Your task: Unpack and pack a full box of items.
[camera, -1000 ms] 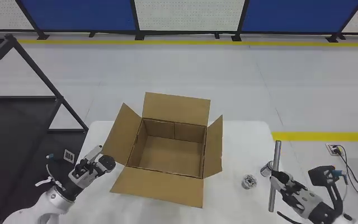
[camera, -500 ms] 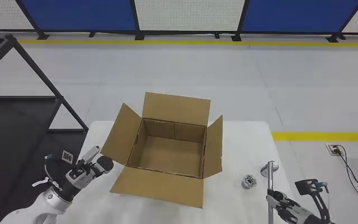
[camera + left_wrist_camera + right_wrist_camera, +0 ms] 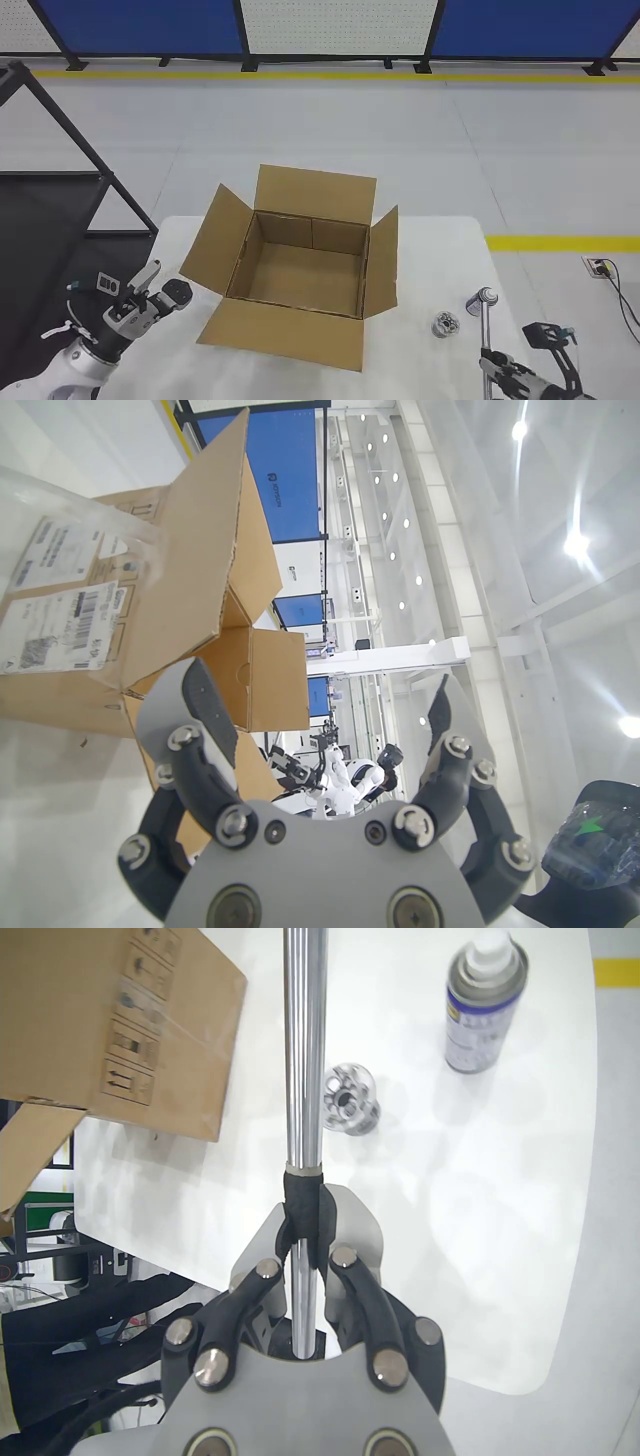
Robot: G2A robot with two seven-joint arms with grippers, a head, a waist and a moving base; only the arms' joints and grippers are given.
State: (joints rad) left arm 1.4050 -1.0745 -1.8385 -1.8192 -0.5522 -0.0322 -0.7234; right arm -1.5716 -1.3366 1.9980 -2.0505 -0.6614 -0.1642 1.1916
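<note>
In the top view the box (image 3: 305, 265) sat at the middle of the frame on the white table (image 3: 430, 245). Its four flaps were folded outward and its brown floor was in plain sight. The left gripper (image 3: 165, 284) hung at the lower left of the frame, near the box's left flap but apart from it. In the left wrist view its fingers (image 3: 205, 700) were spread wide with nothing between them (part of the box, the far hall and ceiling lights showed through the gap). The box rose close ahead there, with white labels (image 3: 65, 600) stuck on its outer wall.

The right gripper (image 3: 497, 372) was at the bottom right of the frame. It pinched a rod (image 3: 484, 335), which ran straight up the frame from the gripper. In the right wrist view the pads (image 3: 325, 1213) were pressed onto a band of black tape (image 3: 301, 1188) wrapped around the shiny shaft, and the bare end of the rod passed back between the finger links.

A can (image 3: 480, 299) stood upright on the table at the right of the frame, well apart from the box. A spool (image 3: 444, 324) lay just down and left of the can, between it and the box's right flap. In the right wrist view the rod crossed in front of the spool's edge; whether the two touched could not be told.
</note>
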